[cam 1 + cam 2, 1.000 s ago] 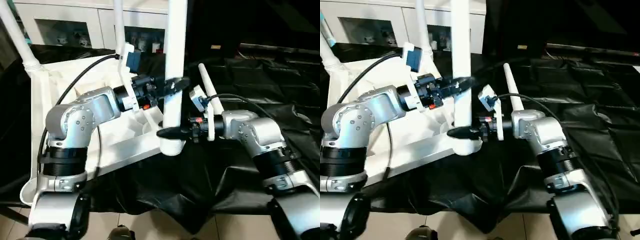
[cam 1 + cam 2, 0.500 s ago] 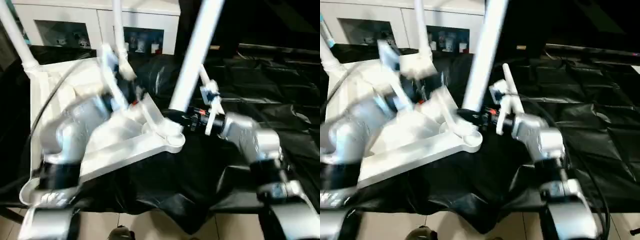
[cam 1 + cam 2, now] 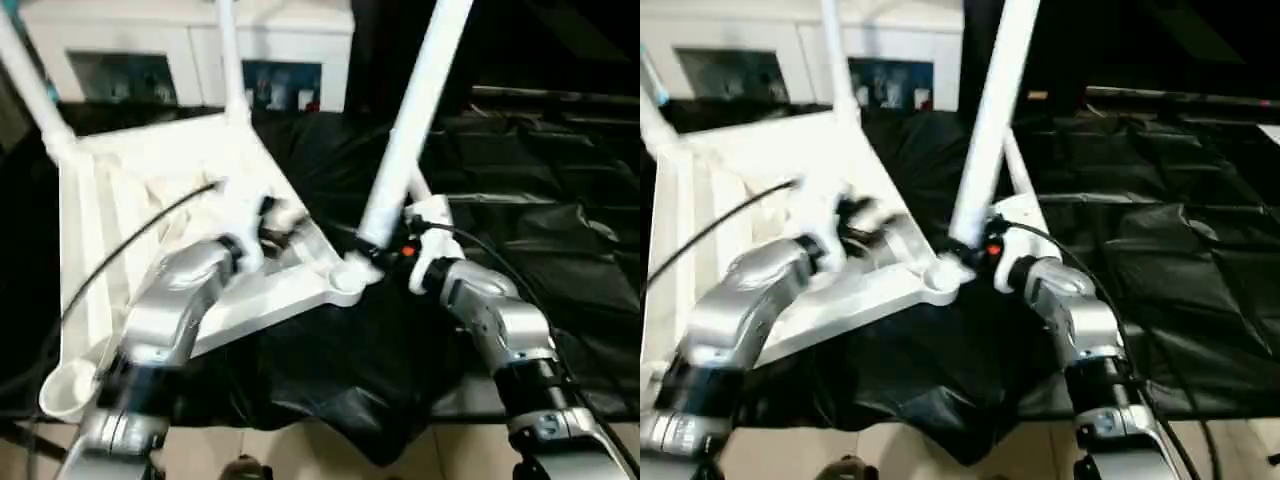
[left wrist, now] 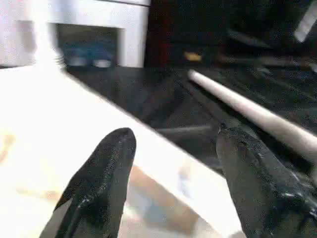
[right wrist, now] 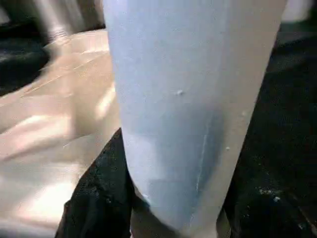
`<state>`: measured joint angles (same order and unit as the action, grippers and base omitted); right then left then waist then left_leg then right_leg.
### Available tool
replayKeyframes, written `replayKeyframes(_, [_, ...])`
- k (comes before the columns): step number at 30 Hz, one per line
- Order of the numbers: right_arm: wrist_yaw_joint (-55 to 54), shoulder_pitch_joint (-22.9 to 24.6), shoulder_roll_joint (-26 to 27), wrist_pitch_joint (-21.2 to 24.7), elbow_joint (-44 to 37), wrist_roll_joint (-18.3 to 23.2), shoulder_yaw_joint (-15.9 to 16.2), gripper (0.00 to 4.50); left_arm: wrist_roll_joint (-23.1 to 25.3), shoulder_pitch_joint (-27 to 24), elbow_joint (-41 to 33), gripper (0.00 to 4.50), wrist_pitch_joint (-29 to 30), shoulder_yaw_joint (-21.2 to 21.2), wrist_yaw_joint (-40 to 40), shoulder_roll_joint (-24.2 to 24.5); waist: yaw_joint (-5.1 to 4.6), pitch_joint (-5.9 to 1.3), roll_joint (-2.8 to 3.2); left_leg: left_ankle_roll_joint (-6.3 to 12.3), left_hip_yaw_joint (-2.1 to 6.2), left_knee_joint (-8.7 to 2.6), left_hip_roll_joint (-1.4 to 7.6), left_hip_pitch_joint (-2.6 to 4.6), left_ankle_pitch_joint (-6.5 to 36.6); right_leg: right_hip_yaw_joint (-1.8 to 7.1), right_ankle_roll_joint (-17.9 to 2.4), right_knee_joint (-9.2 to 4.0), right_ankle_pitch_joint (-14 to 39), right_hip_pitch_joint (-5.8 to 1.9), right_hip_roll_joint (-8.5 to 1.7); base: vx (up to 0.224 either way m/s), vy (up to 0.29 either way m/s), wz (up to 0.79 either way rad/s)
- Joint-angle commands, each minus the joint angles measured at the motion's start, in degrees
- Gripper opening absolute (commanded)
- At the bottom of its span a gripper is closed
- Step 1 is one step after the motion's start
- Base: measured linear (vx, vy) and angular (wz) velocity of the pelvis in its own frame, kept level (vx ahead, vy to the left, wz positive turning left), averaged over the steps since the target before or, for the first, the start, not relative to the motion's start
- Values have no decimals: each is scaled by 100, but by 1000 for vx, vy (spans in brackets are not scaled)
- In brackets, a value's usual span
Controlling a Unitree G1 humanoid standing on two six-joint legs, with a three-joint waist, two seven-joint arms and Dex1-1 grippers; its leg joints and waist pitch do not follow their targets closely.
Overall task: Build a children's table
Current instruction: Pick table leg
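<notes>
I'm seating a leg point(image 3: 412, 120) in the corner socket of the upturned top point(image 3: 150, 180). Right gripper point(image 3: 372, 250) clamps its base; left gripper point(image 4: 173, 163) gapes empty. It's probably unseated: next, straighten and press.

Children's table top point(image 3: 150, 170) and its tube legs point(image 3: 415, 120): plain white, no pattern. Bench drape point(image 3: 540, 200): glossy black, creased; cabinet point(image 3: 180, 40) behind: white with dark glass doors. Forearms point(image 3: 175, 305) silver; claw fingers point(image 4: 101, 173) black, a small red-orange spot at the right wrist point(image 3: 407, 251).
</notes>
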<state>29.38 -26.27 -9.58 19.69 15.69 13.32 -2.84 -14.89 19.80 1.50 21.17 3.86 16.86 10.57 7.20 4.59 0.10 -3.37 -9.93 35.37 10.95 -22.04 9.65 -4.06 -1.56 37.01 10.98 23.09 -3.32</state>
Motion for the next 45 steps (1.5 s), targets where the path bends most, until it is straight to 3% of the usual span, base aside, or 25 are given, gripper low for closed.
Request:
replayKeyframes(1, [-264, 210, 16, -99, -511, -66, -200, 194, 10, -294, -454, 302, -17, 282, -363, -80, -20, -501, 47, -137, 105, -410, 220, 93, 1221, 302, -805, -527, 1354, -282, -453, 0, 0, 0])
replayKeyframes(6, [-400, 764, -51, -119, -1380, -360, 24, 194, 302, -1174, -1358, 302, -120, 412, -1070, -407, -92, -446, 23, -50, 93, -430, 190, 101, 1572, 298, -558, -630, 1946, -240, -421, 0, 0, 0])
replayKeyframes(7, [-437, 853, -29, -145, -1418, -370, 80, 194, 428, -1262, -1474, 302, -128, 354, -1215, -440, -36, -412, -50, 224, 313, -550, 96, -214, 1589, 44, -612, -515, 1995, -489, -563, 0, 0, 0])
replayKeyframes(12, [-639, 1124, 152, -172, -1579, -400, 259, 194, 782, -1441, -1854, 302, 174, 146, -1577, -556, -410, -382, 270, 221, 1491, -1109, 606, 10, 3957, -200, -935, 233, 1254, -368, -101, -11, -57, 48])
replayKeyframes(13, [-605, 1162, 221, -61, -1620, -286, 231, 194, 777, -1468, -1921, 302, 175, 152, -1617, -601, -458, -393, 214, 147, 1223, -1014, 972, 251, 3875, -45, -825, 217, 1217, -181, -174, 0, -143, 51])
replayKeyframes(15, [-497, 1272, 225, 15, -1716, -278, 318, 194, 694, -1513, -2008, 302, 345, 162, -1593, -598, -339, -293, 69, 133, 782, -816, 609, 96, 3715, 285, -791, -98, 1506, -175, -320, 12, -234, 41])
replayKeyframes(16, [-506, 1331, 255, 25, -1748, -278, 325, 194, 721, -1543, -2031, 302, 316, 128, -1517, -524, -125, -312, -281, 137, 116, 472, -293, 263, 2265, 336, -359, -1018, 3975, 150, -604, -13, -219, 18])
replayKeyframes(17, [-534, 1362, 283, 46, -1768, -259, 315, 194, 759, -1563, -2047, 302, 250, 97, -1470, -473, 63, -335, -290, 333, 177, 414, -220, -135, 691, 699, 468, -974, 4979, -262, -809, 16, -160, 1])
replayKeyframes(19, [-555, 1405, 305, 78, -1789, -225, 303, 194, 832, -1600, -2070, 302, 141, 41, -1397, -393, 190, -409, -247, 218, 258, 106, -111, -148, 498, 683, 1241, -816, 4533, -361, -755, 24, -144, 0])
replayKeyframes(22, [-598, 1450, 306, 72, -1803, -151, 310, 194, 881, -1647, -2133, 302, 159, -23, -1388, -342, 136, -482, -44, 184, 375, -343, 180, 153, 1119, 281, 552, -622, 2341, -347, -405, -16, -51, 3])
replayKeyframes(25, [-579, 1412, 338, 57, -1740, -136, 296, 194, 899, -1613, -2200, 302, 282, -13, -1401, -344, 31, -265, 5, 155, 217, -379, 114, 656, 2894, 3, 126, -1062, 4212, -323, -403, 0, 0, 0])
replayKeyframes(26, [-560, 1415, 331, 48, -1756, -151, 344, 194, 885, -1595, -2200, 302, 296, 2, -1390, -335, -103, -175, 43, 109, 212, -270, 154, 1060, 3614, -448, 294, -1356, 4598, -160, -237, 0, 0, 0])
replayKeyframes(27, [-540, 1421, 320, 34, -1769, -174, 391, 194, 880, -1582, -2192, 302, 297, 12, -1384, -325, -101, -200, 238, 78, 456, -823, 702, 785, 4821, -566, 201, -574, 3270, -583, -158, 0, 0, 0])
replayKeyframes(28, [-540, 1421, 320, 34, -1769, -174, 391, 194, 880, -1582, -2192, 302, 297, 12, -1384, -325, -101, -200, 238, 78, 456, -823, 702, 785, 4821, -566, 201, -574, 3270, -583, -158, 5, 60, -25])
replayKeyframes(29, [-532, 1428, 319, 21, -1777, -193, 435, 194, 866, -1570, -2141, 302, 287, 28, -1386, -304, -5, -308, 199, -18, 406, -1239, 740, 502, 5505, -266, -13, 484, 1274, -812, -119, 47, -11, -20])
replayKeyframes(30, [-537, 1423, 328, 32, -1778, -183, 434, 194, 875, -1568, -2117, 302, 271, 29, -1391, -287, 5, -333, 60, 89, 396, -975, 655, 900, 5120, 191, -95, 122, 2116, -580, -389, 47, -11, -20])
replayKeyframes(31, [-539, 1416, 332, 40, -1778, -178, 434, 194, 869, -1567, -2104, 302, 267, 37, -1396, -284, -62, -278, -206, 56, 276, -674, 307, 847, 4612, 380, -45, -307, 3210, -552, -494, 129, -86, -17])
replayKeyframes(32, [-532, 1398, 325, 47, -1765, -167, 430, 194, 866, -1573, -2110, 302, 276, 55, -1420, -308, 206, -265, -305, 322, 79, 366, -167, 286, 1844, 721, 353, -1071, 5616, -886, -993, 154, -67, -10])
replayKeyframes(34, [-515, 1379, 306, 32, -1730, -169, 433, 194, 865, -1601, -2132, 302, 282, 60, -1423, -334, 349, -383, -311, 546, 271, 576, -157, -76, 920, 1037, 160, -960, 5066, -1155, -1103, 147, -50, -3])
replayKeyframes(35, [-501, 1368, 279, 15, -1708, -188, 449, 194, 880, -1624, -2140, 302, 279, 59, -1417, -349, 368, -449, -222, 536, 347, 411, -179, -283, 234, 692, -367, -810, 3093, -1278, -793, 126, -7, 11])
replayKeyframes(37, [-492, 1367, 259, 1, -1706, -212, 469, 194, 878, -1646, -2139, 302, 277, 55, -1411, -354, 298, -587, 84, 635, 337, -133, 4, -14, -485, 216, -536, -708, 1394, -1171, -371, 143, 14, 14])
replayKeyframes(38, [-486, 1366, 252, -1, -1709, -216, 471, 194, 882, -1656, -2137, 302, 281, 45, -1414, -353, 22, -641, 232, 1358, 874, -398, 458, 457, -766, -110, -71, -93, 653, -792, 28, 203, 60, 3])
replayKeyframes(39, [-483, 1362, 230, -11, -1717, -224, 485, 194, 855, -1671, -2128, 302, 231, 40, -1405, -365, -179, -778, 214, 2352, 1380, -349, 987, 1252, -830, -44, 130, 485, 1280, 27, -101, 203, 60, 3])
replayKeyframes(43, [-445, 1332, 190, 25, -1727, -133, 462, 194, 893, -1649, -2078, 302, 303, -55, -1265, -279, -186, -737, 42, 2878, 839, -61, 372, 671, -3928, 268, 636, 388, -599, 369, -211, 109, 2, -7])
replayKeyframes(45, [-420, 1325, 188, 38, -1719, -93, 453, 194, 900, -1634, -2069, 302, 294, -82, -1194, -236, -33, -609, -323, 1389, 335, 190, -404, -30, -626, 798, 416, -431, -1243, -216, -751, -112, -8, 11])
